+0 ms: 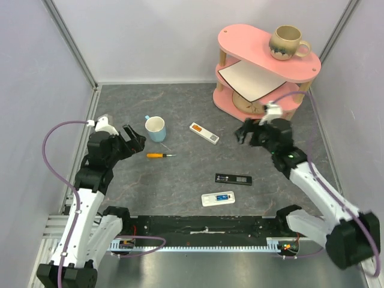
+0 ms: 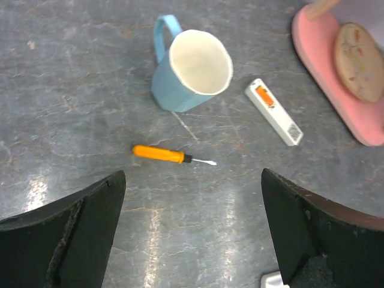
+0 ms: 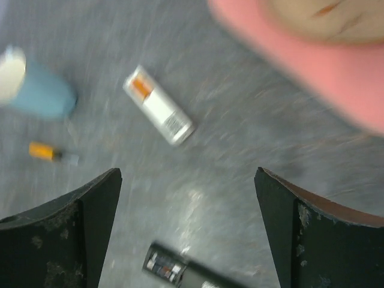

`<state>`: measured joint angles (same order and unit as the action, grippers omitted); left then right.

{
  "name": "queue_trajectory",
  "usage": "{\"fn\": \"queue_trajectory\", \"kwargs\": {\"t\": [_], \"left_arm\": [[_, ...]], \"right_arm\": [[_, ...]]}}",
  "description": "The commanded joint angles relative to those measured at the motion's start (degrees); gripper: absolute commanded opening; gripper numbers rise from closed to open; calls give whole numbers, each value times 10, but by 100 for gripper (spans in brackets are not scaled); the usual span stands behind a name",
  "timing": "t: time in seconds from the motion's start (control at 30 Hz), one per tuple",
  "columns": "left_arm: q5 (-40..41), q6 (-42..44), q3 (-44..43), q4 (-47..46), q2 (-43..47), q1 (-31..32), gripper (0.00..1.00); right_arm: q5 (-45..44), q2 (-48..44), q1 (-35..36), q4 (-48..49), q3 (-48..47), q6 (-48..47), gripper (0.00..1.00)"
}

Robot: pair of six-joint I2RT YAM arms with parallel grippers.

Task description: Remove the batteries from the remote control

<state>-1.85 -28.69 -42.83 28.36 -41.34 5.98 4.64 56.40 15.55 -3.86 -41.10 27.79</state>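
Note:
Three remotes lie on the grey table. A white remote (image 1: 204,133) holds an orange battery (image 2: 263,95); this remote (image 2: 274,111) lies right of the mug, and shows blurred (image 3: 159,107) in the right wrist view. A black remote (image 1: 233,179) lies mid-table, its end (image 3: 171,269) showing a dark compartment. A nearer white remote (image 1: 218,198) carries a blue battery (image 1: 223,196). My left gripper (image 1: 133,139) hangs open above the table left of the mug, nothing between its fingers (image 2: 193,180). My right gripper (image 1: 246,133) is open too, hovering between white and black remotes (image 3: 187,174).
A blue mug (image 1: 156,128) stands at back left, and an orange-handled screwdriver (image 1: 161,155) lies in front of it. A pink three-tier shelf (image 1: 264,66) at back right carries a beige mug (image 1: 287,43) and a white sheet. Metal-framed walls enclose the table.

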Motion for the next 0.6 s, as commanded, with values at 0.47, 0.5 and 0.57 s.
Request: {"fn": "queue_trajectory", "kwargs": {"t": [0.47,0.5,0.57], "left_arm": [[-134,36,-272,75,54,0,99],[-149,37,-280,76,62,0,99],[-165,38,-302,81,68,0,99]], "right_arm": [[-130,501,443,47,-312,-230,87],[-128,533,447,46,-329,-237,85],[-128,558,452,46,-374,-243,79]]}}
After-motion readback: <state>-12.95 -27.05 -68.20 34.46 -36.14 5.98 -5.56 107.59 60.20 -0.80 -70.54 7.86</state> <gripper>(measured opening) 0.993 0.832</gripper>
